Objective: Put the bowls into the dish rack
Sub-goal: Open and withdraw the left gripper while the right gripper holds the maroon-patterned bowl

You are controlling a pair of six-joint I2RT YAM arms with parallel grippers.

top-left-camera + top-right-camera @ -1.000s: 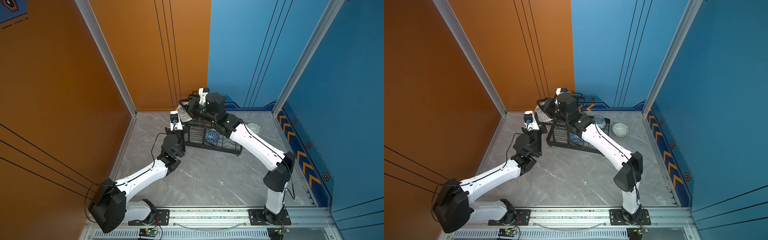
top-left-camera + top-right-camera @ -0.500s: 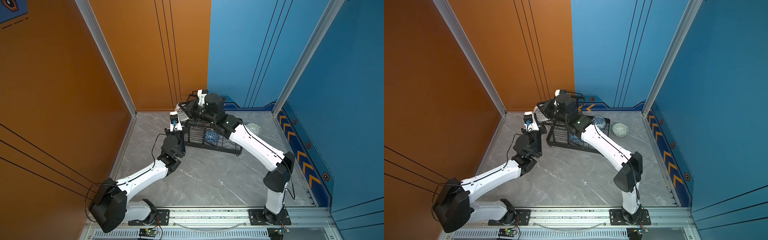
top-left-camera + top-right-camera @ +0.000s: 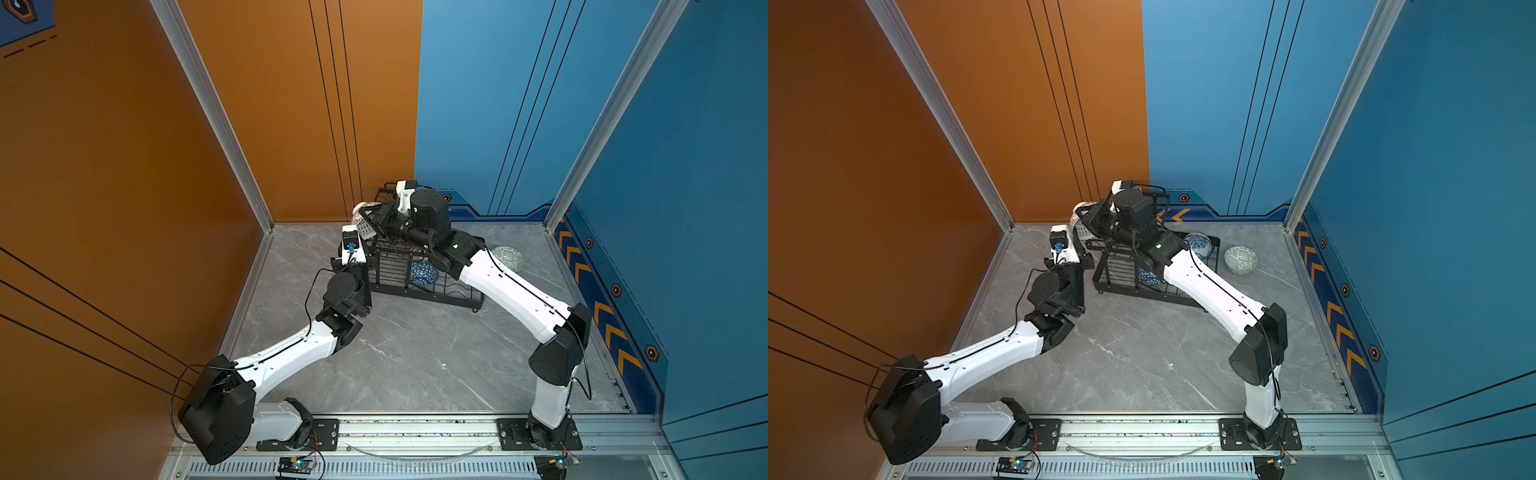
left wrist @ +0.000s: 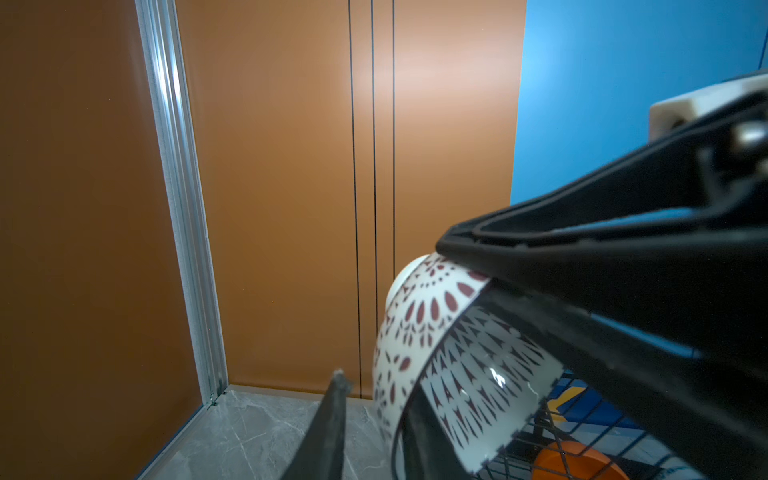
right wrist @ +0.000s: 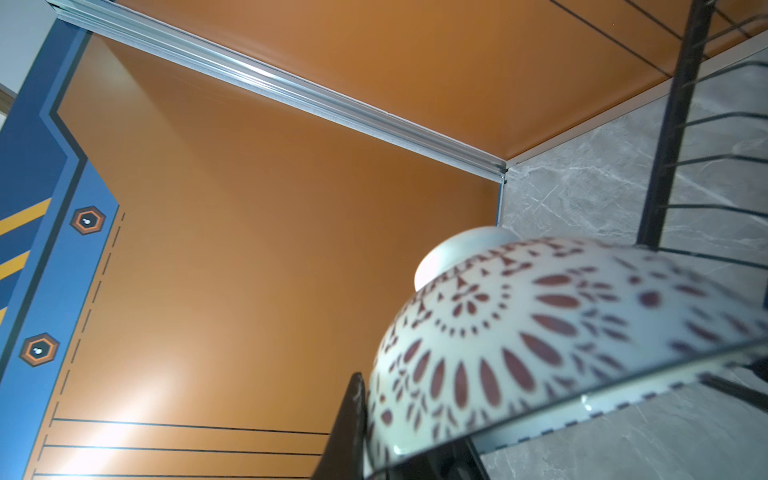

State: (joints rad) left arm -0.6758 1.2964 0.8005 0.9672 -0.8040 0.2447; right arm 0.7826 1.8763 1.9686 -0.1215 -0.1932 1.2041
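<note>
A white bowl with a dark red pattern (image 4: 419,332) hangs tilted beside the upper left end of the black wire dish rack (image 3: 432,291); both top views show the bowl (image 3: 362,222) (image 3: 1077,214). My right gripper (image 5: 399,419) is shut on its rim, one finger outside the wall and one inside. My left gripper (image 4: 376,386) straddles the same rim, open, and a gap shows between its outer finger (image 4: 332,415) and the wall. In the rack sit a blue patterned bowl (image 3: 424,272), a blue-white floral bowl (image 3: 1200,245) and an orange bowl (image 4: 577,461).
A pale green patterned bowl (image 3: 508,255) stands on the grey marble floor right of the rack. The orange wall and its corner post (image 3: 249,187) are close behind the held bowl. Both arms reach in over the rack's left end.
My right gripper has closed on the bowl's rim. My left gripper, shut on the bowl before, has opened off it. The bowl has hardly moved.
</note>
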